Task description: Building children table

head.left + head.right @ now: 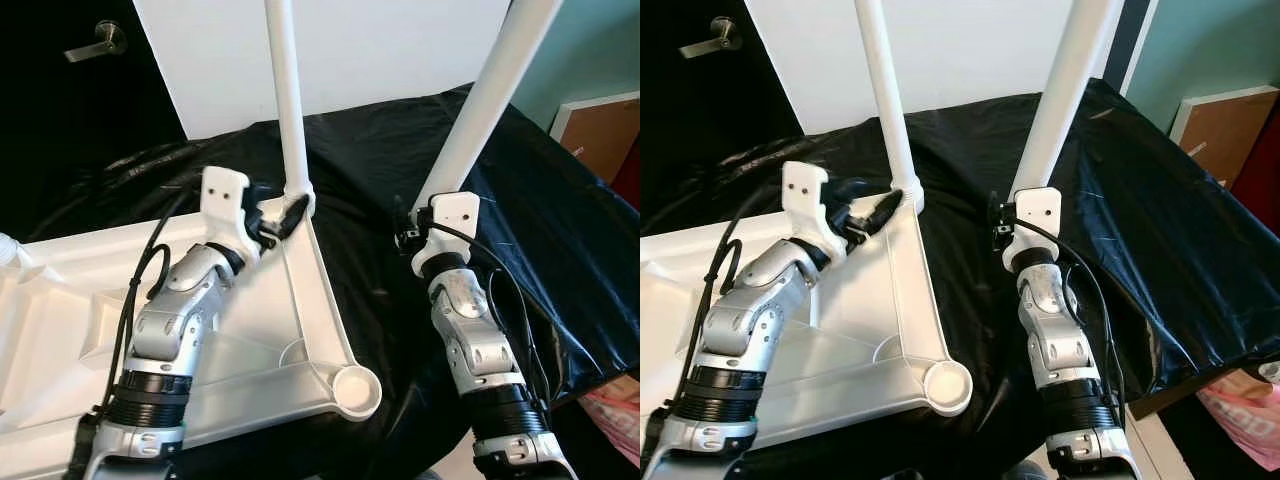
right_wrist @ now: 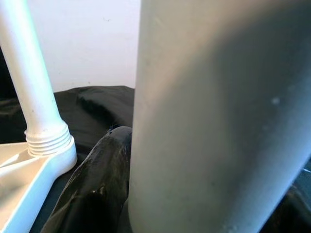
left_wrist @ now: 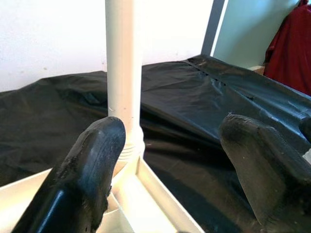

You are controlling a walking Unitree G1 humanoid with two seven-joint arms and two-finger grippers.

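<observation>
The white tabletop [image 1: 80,330] lay upside down on the black-covered surface [image 1: 400,160]. The left hand [image 1: 285,215] sat spread open at the base of the upright leg [image 1: 285,100] in its corner. The right hand [image 1: 1002,222] gripped a second leg [image 1: 1065,80] over the black cover.

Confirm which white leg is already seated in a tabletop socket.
The thinner-looking leg by the left gripper, standing in the tabletop corner. The other leg is held free by the right gripper.
</observation>
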